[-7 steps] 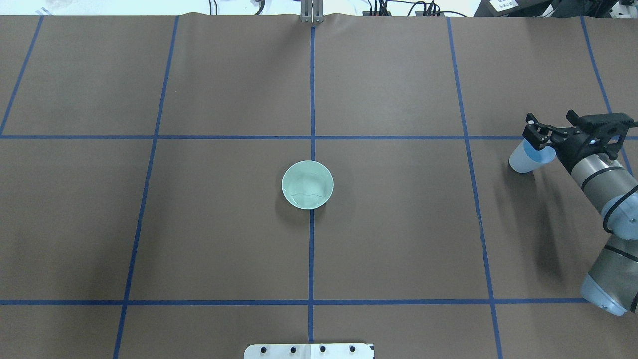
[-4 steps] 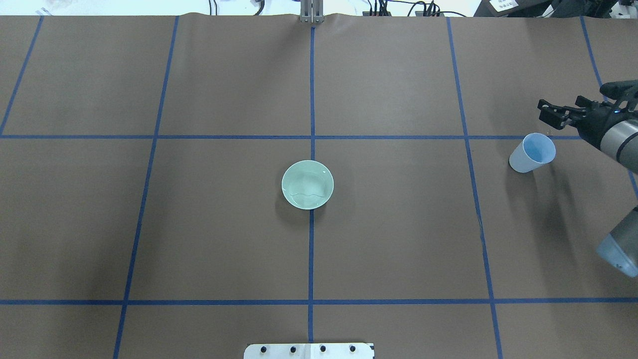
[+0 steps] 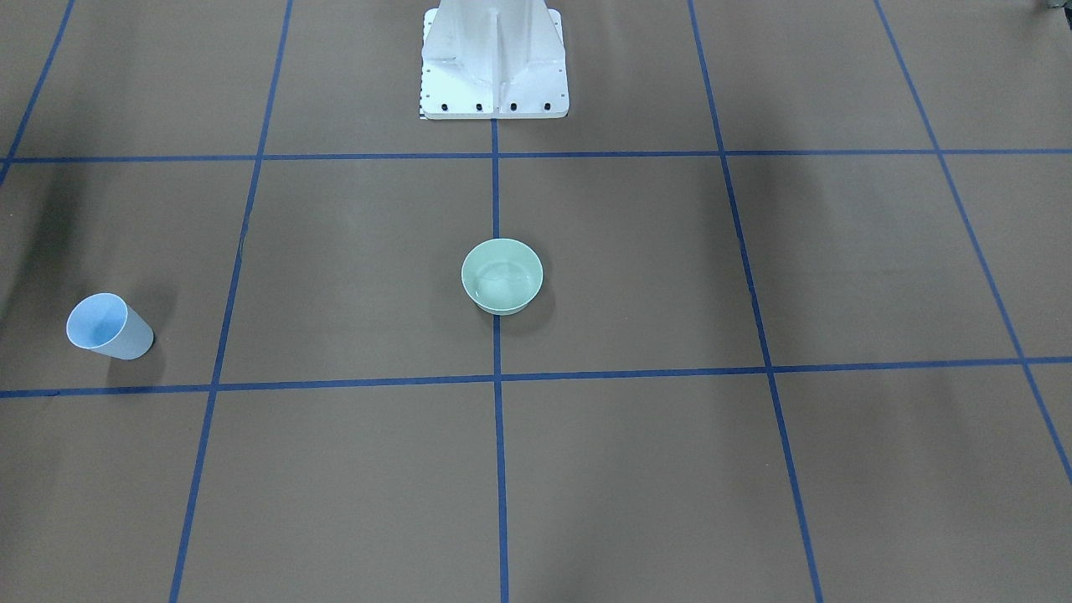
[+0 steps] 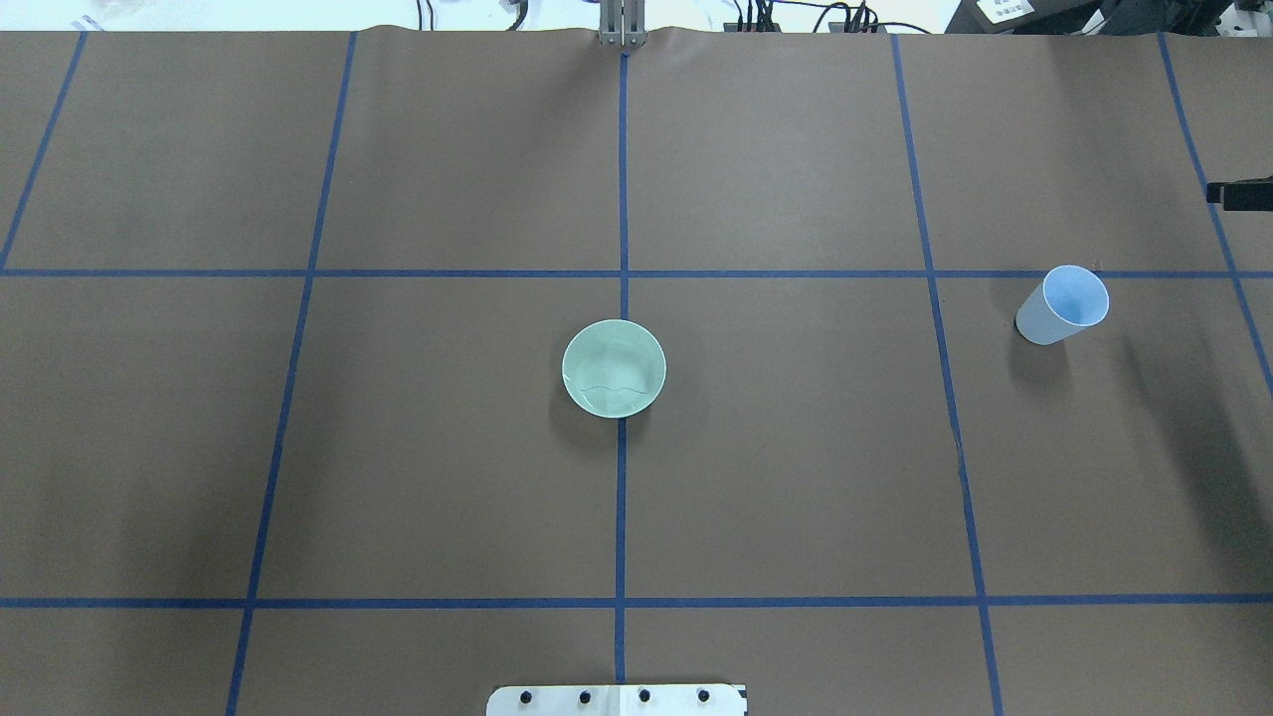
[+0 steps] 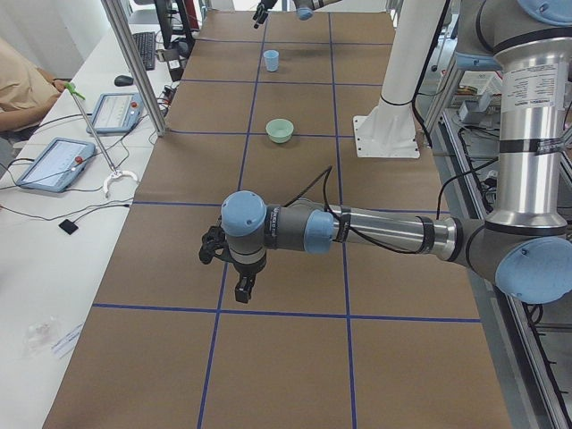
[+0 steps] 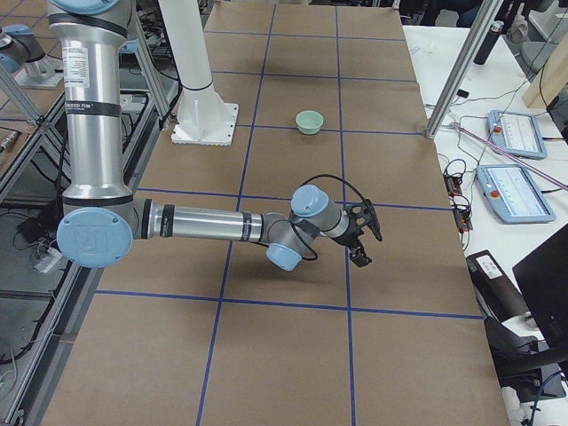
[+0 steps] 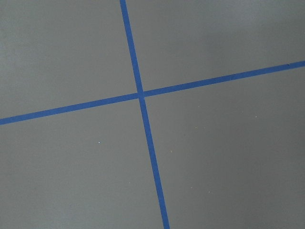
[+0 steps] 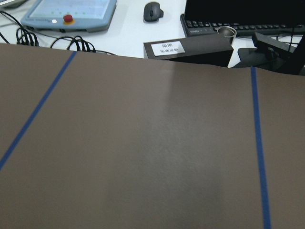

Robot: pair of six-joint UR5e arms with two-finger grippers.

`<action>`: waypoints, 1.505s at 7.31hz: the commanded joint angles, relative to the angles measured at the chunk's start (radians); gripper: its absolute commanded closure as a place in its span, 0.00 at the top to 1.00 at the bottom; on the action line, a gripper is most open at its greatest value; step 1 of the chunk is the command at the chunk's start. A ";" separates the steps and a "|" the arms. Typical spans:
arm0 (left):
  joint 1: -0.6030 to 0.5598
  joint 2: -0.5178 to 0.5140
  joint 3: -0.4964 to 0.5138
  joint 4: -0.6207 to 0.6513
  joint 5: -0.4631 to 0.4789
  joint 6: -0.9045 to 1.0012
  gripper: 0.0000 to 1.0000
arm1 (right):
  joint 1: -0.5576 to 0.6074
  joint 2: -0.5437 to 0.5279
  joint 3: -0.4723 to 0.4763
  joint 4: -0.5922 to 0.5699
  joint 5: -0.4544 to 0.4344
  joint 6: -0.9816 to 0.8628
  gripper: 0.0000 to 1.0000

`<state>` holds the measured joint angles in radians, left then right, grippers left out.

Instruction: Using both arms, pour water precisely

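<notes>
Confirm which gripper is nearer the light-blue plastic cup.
Right. Right gripper is close by the light-blue plastic cup; left gripper is far off, at the table's left end.

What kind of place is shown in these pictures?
Probably a robotics laboratory: a left arm and a right arm reach over a table marked with a blue tape grid, and control tablets with red stop buttons lie on the side bench.

Brown surface (image 4: 796, 447) gridded with blue tape (image 4: 620, 497); white desk (image 5: 36, 268) alongside holds a tablet (image 5: 54, 164), keyboard (image 5: 146, 49), mouse (image 5: 123, 80).
</notes>
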<state>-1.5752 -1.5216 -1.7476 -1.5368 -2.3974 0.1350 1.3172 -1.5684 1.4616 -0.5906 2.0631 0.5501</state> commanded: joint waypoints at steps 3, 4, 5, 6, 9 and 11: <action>0.046 -0.095 -0.009 0.017 0.006 -0.101 1.00 | 0.249 0.016 0.002 -0.499 0.236 -0.544 1.00; 0.070 -0.126 -0.009 0.030 0.006 -0.124 1.00 | 0.282 0.017 0.009 -0.625 0.259 -0.673 1.00; 0.092 -0.171 -0.009 0.079 0.007 -0.129 1.00 | 0.306 -0.010 0.006 -0.656 0.250 -0.781 1.00; 0.118 -0.228 -0.009 0.145 0.007 -0.136 1.00 | 0.313 -0.057 0.008 -0.664 0.246 -0.801 1.00; 0.265 -0.348 -0.012 0.161 0.014 -0.337 1.00 | 0.313 -0.042 0.019 -0.721 0.225 -0.779 0.99; 0.357 -0.414 -0.012 0.156 0.014 -0.490 1.00 | 0.313 0.040 0.078 -0.956 0.238 -0.779 0.98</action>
<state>-1.2752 -1.8943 -1.7591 -1.3780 -2.3841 -0.2605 1.6306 -1.5708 1.4958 -1.4055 2.2951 -0.2297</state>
